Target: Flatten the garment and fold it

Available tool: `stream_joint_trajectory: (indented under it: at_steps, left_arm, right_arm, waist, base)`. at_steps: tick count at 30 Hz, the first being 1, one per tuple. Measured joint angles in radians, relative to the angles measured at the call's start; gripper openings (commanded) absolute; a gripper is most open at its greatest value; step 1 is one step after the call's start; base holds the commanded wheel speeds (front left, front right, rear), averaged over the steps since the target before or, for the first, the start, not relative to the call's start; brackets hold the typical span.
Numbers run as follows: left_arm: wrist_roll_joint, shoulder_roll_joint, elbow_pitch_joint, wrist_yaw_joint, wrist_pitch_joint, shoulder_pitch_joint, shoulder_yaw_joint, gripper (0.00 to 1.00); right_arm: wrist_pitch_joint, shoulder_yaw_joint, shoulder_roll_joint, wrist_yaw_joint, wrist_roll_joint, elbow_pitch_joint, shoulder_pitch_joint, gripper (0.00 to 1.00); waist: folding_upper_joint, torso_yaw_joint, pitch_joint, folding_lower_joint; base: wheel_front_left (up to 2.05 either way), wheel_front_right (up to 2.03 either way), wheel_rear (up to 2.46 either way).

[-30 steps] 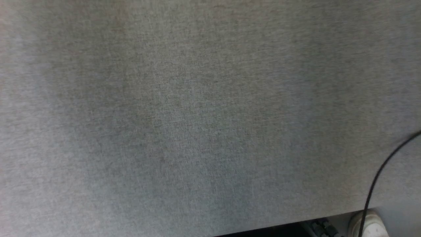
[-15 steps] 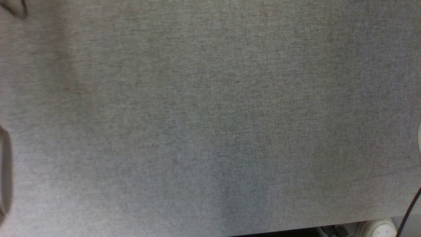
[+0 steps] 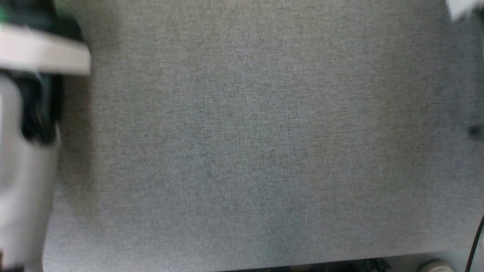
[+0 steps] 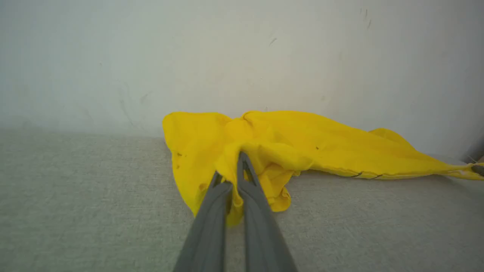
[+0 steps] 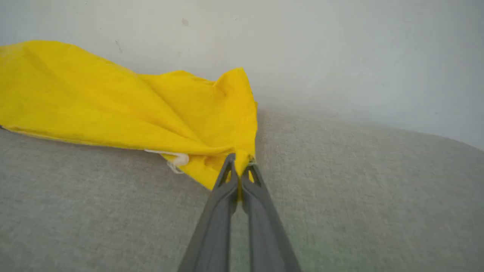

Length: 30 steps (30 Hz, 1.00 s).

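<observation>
In the left wrist view the garment (image 4: 302, 139), a bright yellow wrinkled shirt, is stretched low over the grey cloth surface (image 4: 94, 207) in front of a pale wall. My left gripper (image 4: 230, 166) is shut on a bunched fold at one end of it. The right wrist view shows the other end of the garment (image 5: 113, 105), with a small white patch near its hem. My right gripper (image 5: 240, 160) is shut on that corner. A blurred pale forearm (image 3: 22, 181) stands at the left edge of the head view.
The grey cloth surface (image 3: 245, 132) spreads across the head view, with its near edge along the bottom. A thin black cable (image 3: 474, 241) hangs at the lower right. A pale wall (image 5: 340, 56) rises right behind the garment.
The head camera has shifted, so the surface's edge and the cable sit further right and lower. A blurred pale forearm has come into the left edge of the head view.
</observation>
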Motion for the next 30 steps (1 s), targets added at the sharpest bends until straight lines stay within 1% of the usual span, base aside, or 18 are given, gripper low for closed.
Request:
stream_joint_trajectory:
  at_steps: [3,6,12,15,25,30]
  left_arm:
    - [-0.021,0.004,-0.062,0.016,0.001,0.122,0.006,0.0]
    - [-0.041,0.006,-0.103,0.017,0.01,0.24,0.0,0.0]
    - [-0.088,0.011,-0.117,0.017,0.029,0.434,-0.011,0.0]
    - [-0.113,0.01,-0.113,0.017,0.038,0.519,-0.016,0.0]
    - [-0.195,0.001,-0.104,0.017,0.106,0.734,-0.051,0.0]
    - [-0.225,0.0,-0.116,0.034,0.157,0.818,-0.07,0.0]
  right_arm:
    - [0.011,-0.031,-0.003,0.0,0.031,-0.052,0.118,0.0]
    - [0.025,-0.064,0.007,0.0,0.051,-0.093,0.226,0.0]
    - [0.045,-0.135,0.061,0.0,0.09,-0.153,0.435,0.0]
    - [0.054,-0.174,0.077,0.001,0.1,-0.175,0.525,0.0]
    - [0.149,-0.232,0.084,0.001,0.19,-0.259,0.808,0.0]
    - [0.229,-0.254,0.087,0.001,0.23,-0.318,0.931,0.0]
  waist:
    - [0.0,0.0,-0.029,0.0]
    - [0.0,0.001,-0.064,-0.0001]
    - [0.0,0.006,-0.139,-0.0001]
    - [0.0,0.011,-0.177,-0.0001]
    - [0.0002,0.033,-0.316,0.0]
    - [0.0002,0.047,-0.386,0.0001]
  base:
    - [0.0,0.0,0.0]
    - [0.0,0.0,0.0]
    - [0.0,0.0,0.0]
    - [0.0,0.0,0.0]
    - [0.0,0.0,0.0]
    - [0.0,0.0,0.0]
